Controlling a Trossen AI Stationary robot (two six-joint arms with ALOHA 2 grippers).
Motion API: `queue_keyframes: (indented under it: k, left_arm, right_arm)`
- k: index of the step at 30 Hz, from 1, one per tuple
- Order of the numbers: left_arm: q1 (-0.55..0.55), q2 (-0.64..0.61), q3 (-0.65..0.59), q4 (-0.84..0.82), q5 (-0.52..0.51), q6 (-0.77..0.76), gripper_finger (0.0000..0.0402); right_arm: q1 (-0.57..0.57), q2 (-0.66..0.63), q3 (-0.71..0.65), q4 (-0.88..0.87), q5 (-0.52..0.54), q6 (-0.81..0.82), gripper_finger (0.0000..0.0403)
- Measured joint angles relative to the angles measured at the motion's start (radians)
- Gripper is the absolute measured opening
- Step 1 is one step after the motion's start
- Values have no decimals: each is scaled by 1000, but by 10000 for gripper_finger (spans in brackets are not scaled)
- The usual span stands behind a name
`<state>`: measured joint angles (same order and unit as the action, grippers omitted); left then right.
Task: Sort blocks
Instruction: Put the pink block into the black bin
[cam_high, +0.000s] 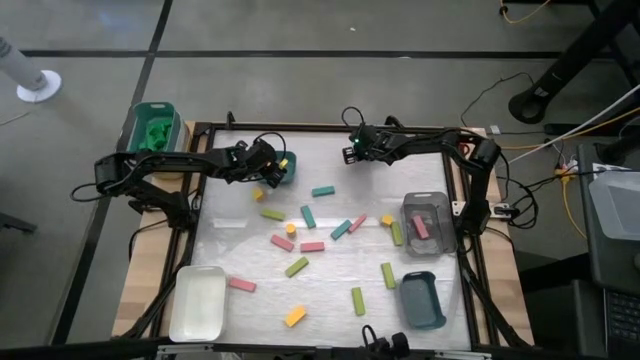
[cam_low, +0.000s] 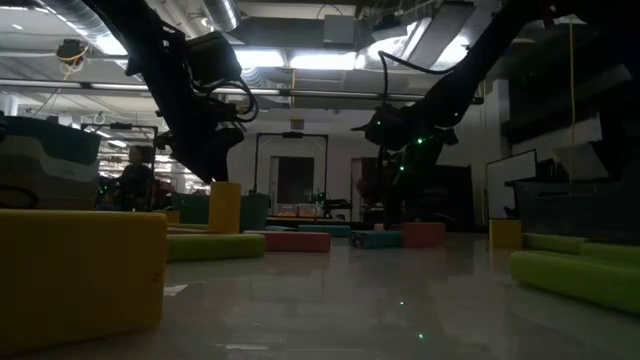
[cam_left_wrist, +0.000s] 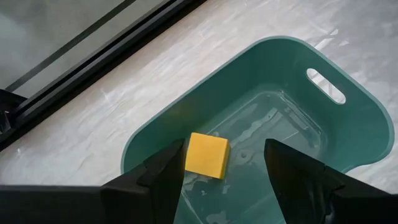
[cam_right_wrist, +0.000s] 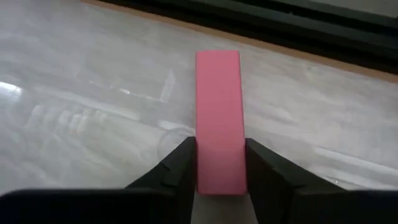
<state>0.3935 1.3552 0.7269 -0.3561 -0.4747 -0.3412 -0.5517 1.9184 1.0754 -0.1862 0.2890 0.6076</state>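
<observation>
- The table (cam_high: 250, 300) carries a scatter of blocks (cam_high: 312, 246) across its middle: pink, teal, lime and yellow bars and cubes, most of them unsorted.
- Four trays stand around them: a white tray (cam_high: 198, 303) at the near left, a grey tray (cam_high: 428, 222) at the right already holding a pink bar, a dark teal tray (cam_high: 420, 300) near it, and a small teal tray (cam_left_wrist: 348, 124) at the far left.
- The left gripper (cam_left_wrist: 224, 163) hovers over the small teal tray with its fingers spread wide and nothing between them; a yellow cube (cam_left_wrist: 207, 155) lies on the tray floor below, so that drop looks finished.
- The right gripper (cam_right_wrist: 219, 163) is at the far edge of the table, its fingers pressed against both sides of a pink bar (cam_right_wrist: 217, 112) held just off the surface.
- The step in hand appears to be picking up this pink bar.
- The next move probably calls for a carry to the grey tray where pink already sits.
</observation>
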Motion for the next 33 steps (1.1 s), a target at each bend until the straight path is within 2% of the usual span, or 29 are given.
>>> queue_keyframes:
  k: [7, 11, 15, 23, 28, 33]
  left_arm:
    - [0, 0, 0, 0, 0, 0, 205]
    - [0, 0, 0, 0, 0, 0, 205]
    - [-1, 0, 0, 0, 0, 0, 205]
    - [-19, 0, 0, 1, 0, 62, 205]
    - [-39, 0, 0, 1, 0, 61, 205]
    - [-59, 0, 0, 1, 0, 61, 205]
  right_arm:
    - [2, -149, -1, -53, -158, -106, 102]
    - [1, -257, -2, -126, -299, -141, 111]
    - [2, -371, -1, -265, -462, -144, 125]
    - [5, -612, -1, -583, -715, -142, 114]
    - [64, -741, -1, -827, -721, -142, 120]
    - [203, -834, -1, -1019, -573, -112, 122]
